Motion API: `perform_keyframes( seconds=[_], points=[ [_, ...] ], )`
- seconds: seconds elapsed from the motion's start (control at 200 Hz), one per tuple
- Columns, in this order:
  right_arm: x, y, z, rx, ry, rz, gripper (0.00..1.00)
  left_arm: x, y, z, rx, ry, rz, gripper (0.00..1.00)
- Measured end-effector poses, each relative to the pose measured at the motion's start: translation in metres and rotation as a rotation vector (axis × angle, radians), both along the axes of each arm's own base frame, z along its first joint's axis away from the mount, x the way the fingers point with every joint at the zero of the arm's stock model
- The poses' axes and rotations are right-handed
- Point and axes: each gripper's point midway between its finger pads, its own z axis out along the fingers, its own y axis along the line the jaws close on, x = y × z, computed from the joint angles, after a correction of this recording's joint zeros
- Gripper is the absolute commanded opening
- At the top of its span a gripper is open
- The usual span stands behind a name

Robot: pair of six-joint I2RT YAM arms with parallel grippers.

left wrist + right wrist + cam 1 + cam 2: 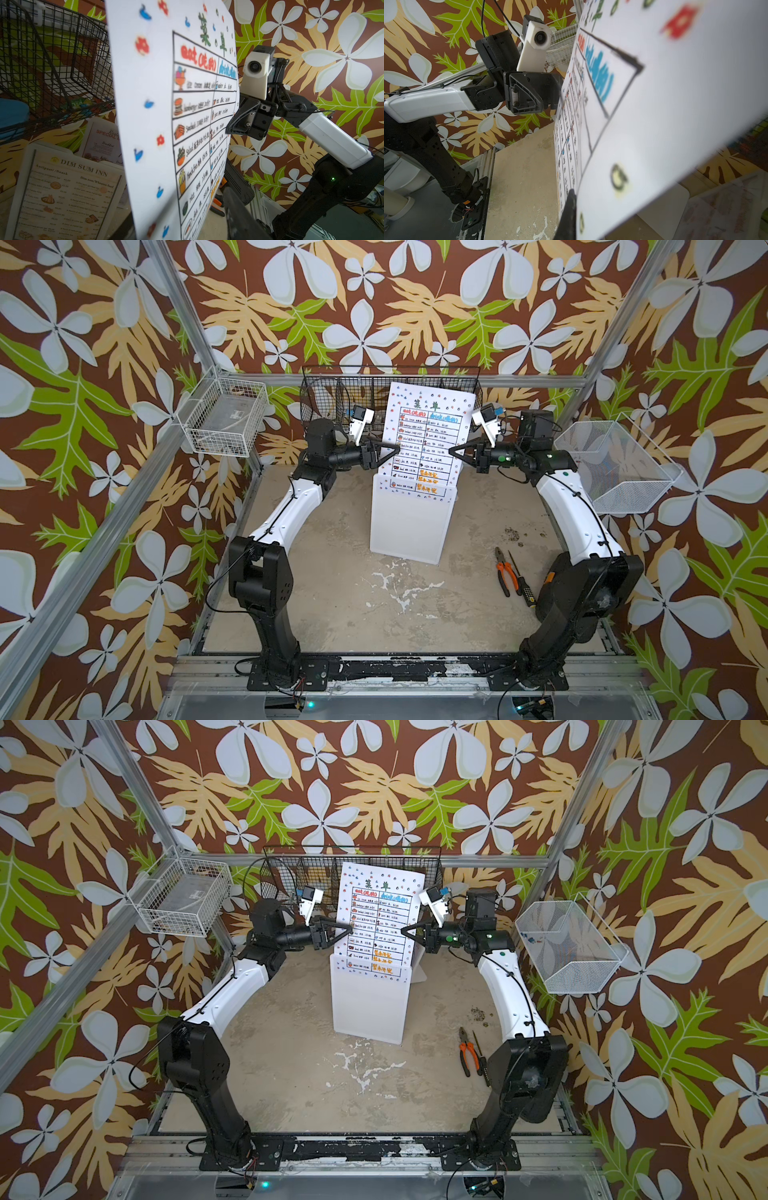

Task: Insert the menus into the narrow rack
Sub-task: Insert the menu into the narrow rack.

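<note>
White menu (428,423) standing, bottom edge down in the white rack (407,526), right gripper (451,449) pinched on its right edge, left gripper (397,447) at its left edge, can't tell if clamped, DIM SUM INN menu (68,187) and SPECIAL MENU (101,141) leaning behind

Cannot see the lower edge of the large white menu (424,435), sunk in the rack (405,526). Cannot read its print in both top views (too small) or the blurred right wrist view. "SPECIAL MENU" sheet (101,139) half covered by it; "DIM SUM INN" menu (66,193) cut off at the frame edge.
</note>
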Motion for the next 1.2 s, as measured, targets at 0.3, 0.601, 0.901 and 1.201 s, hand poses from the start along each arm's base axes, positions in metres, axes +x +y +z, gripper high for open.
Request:
perform_keyframes(
  seconds=[0.3, 0.601, 0.901, 1.201],
  points=[
    [0.000, 0.000, -0.001, 0.000, 0.003, -0.001, 0.14, 0.000, 0.000, 0.000, 0.000, 0.001, 0.000, 0.32],
    [0.005, 0.001, 0.015, 0.045, -0.019, -0.008, 0.28, 0.000, 0.000, -0.003, 0.001, 0.011, 0.000, 0.28],
    [0.008, 0.003, 0.045, 0.110, -0.058, 0.002, 0.14, 0.001, 0.000, -0.004, 0.001, 0.012, 0.007, 0.32],
    [0.007, 0.004, 0.018, 0.118, 0.019, 0.004, 0.04, 0.001, 0.001, 0.011, -0.010, -0.023, 0.008, 0.46]
  ],
)
